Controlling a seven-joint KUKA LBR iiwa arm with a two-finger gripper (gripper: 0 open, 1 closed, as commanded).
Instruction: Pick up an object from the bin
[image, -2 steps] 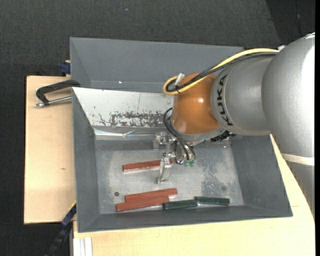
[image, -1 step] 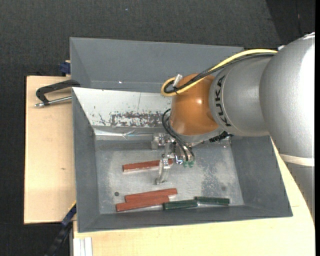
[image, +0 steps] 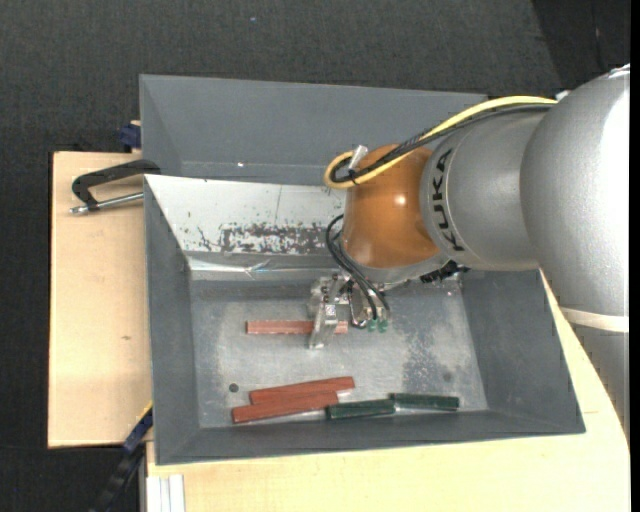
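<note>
My gripper (image: 326, 322) hangs low over the middle of the bin floor, right at the right end of a thin reddish-brown stick (image: 280, 327) that lies flat and runs left from it. One metal finger (image: 322, 328) stands against that end of the stick. How the jaws stand is hidden by the gripper's own body and wiring.
Along the bin's front wall lie two longer reddish-brown sticks (image: 295, 398) side by side, and to their right two dark green sticks (image: 392, 405). A small dark speck (image: 233, 389) sits on the floor at front left. The arm covers the bin's back right.
</note>
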